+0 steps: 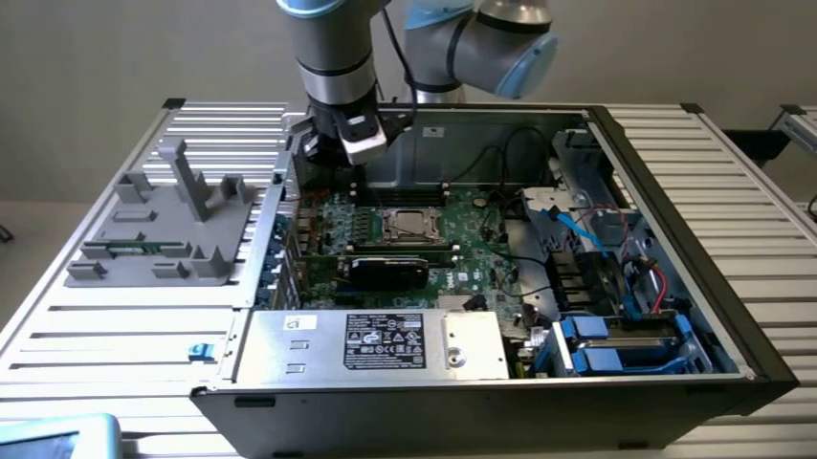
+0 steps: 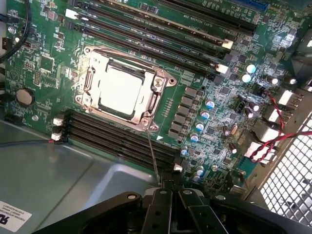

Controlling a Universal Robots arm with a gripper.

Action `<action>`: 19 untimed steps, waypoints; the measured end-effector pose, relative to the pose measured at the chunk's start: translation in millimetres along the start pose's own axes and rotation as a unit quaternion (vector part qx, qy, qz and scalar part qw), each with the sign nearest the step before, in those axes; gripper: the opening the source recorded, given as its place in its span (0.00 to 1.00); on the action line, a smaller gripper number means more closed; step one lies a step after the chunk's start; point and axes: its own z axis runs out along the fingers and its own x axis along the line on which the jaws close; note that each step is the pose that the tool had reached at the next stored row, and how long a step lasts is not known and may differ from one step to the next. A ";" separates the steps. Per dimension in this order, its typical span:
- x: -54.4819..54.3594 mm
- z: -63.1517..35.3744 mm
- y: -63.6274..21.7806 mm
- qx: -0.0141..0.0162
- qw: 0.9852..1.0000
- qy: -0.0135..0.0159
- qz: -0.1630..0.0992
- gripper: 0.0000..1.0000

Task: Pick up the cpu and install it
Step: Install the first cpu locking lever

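The cpu (image 2: pixel 121 90) is a flat square chip with a pale silver top. It lies inside the socket's metal frame (image 2: pixel 161 83) on the green motherboard (image 2: pixel 44 63). In the exterior view the cpu (image 1: pixel 408 225) sits mid-board inside the open computer case (image 1: pixel 664 220). My gripper (image 1: pixel 354 174) hangs over the back part of the board toward the exterior view's left, above and apart from the socket. In the wrist view the black fingers (image 2: pixel 161 207) are pressed together, nothing between them; the gripper (image 2: pixel 169 191) is shut. A thin wire lever (image 2: pixel 152 156) runs from the socket toward the fingertips.
A black card (image 1: pixel 389 271) stands in front of the socket, and memory slots (image 2: pixel 122 141) flank it. A silver power supply (image 1: pixel 370 339) fills the case front. Blue drive bays (image 1: pixel 626 344) and cables (image 2: pixel 273 141) lie on the exterior view's right. A grey fixture (image 1: pixel 166 225) sits outside the case.
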 end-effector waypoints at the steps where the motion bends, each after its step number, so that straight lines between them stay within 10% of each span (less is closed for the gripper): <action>1: 1.8 0.1 0.7 0.001 1.000 0.000 0.000 0.11; 19: 27.3 1.5 9.6 0.008 1.000 0.003 0.002 0.11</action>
